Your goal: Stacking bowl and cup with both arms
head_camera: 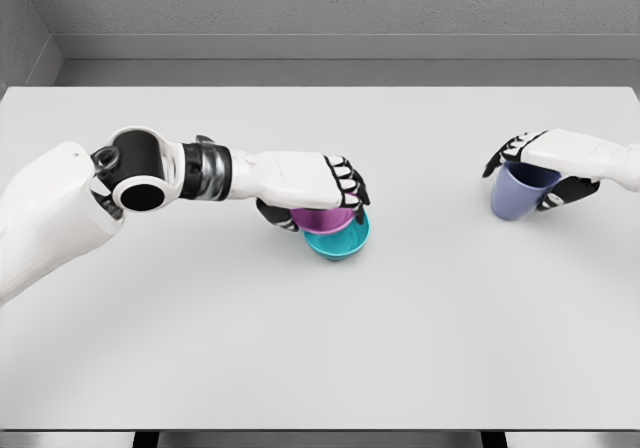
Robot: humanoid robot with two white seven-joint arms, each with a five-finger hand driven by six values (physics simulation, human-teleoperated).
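It looked like a bare simulated test room: a plain white table (pixel 320 348) stood against grey walls (pixel 340 3).

A white table (pixel 320 348) before a grey wall (pixel 320 8)

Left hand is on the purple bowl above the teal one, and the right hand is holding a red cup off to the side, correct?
Not quite: the cup in the right hand is blue, not red, as the head view shows. The left hand does grip the purple bowl above the teal bowl.

Bowls: 2, a purple bowl (pixel 322 218) and a teal bowl (pixel 340 242)
Cups: 1, a blue cup (pixel 516 195)
Tables: 1, the white table (pixel 320 348)
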